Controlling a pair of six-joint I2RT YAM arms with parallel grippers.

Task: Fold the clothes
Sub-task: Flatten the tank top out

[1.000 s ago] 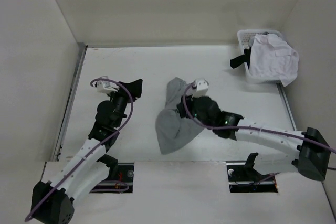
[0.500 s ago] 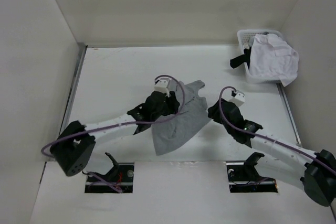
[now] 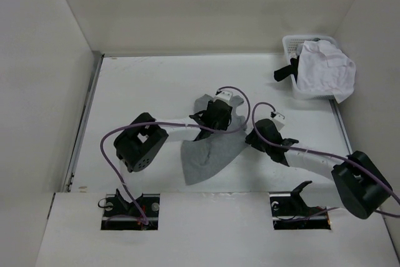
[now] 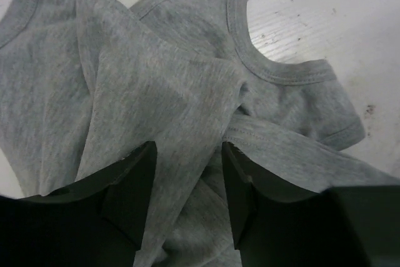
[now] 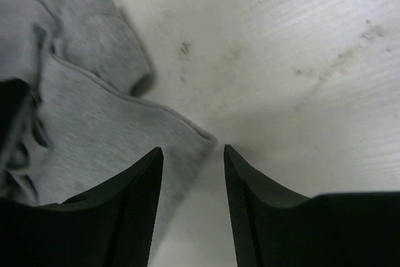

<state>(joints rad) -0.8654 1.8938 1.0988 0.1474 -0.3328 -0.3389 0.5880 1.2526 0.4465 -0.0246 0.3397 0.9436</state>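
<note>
The clothes, a light-grey T-shirt point(image 3: 209, 149), lie crumpled in the middle of the table, with the neckline and a sleeve showing in the left wrist view point(image 4: 156, 92). My left gripper point(image 3: 214, 115) hovers over the shirt's far part, open point(image 4: 187, 176), and a raised fold of grey cloth runs between its fingers. My right gripper point(image 3: 254, 134) sits at the shirt's right edge, open point(image 5: 192, 157). A hem corner of the shirt point(image 5: 94, 129) reaches into the gap between its fingers, over bare table.
At the back right stands a white basket point(image 3: 289, 45) holding a white shirt point(image 3: 324, 70), with a black item point(image 3: 285, 70) hanging at its left side. Walls enclose the table on the left, back and right. Two cut-outs lie near the arm bases.
The left arm swung in from the left side onto the shirt's far part. The right gripper drew back off the shirt to its right edge. The shirt was pulled about and lies differently.
</note>
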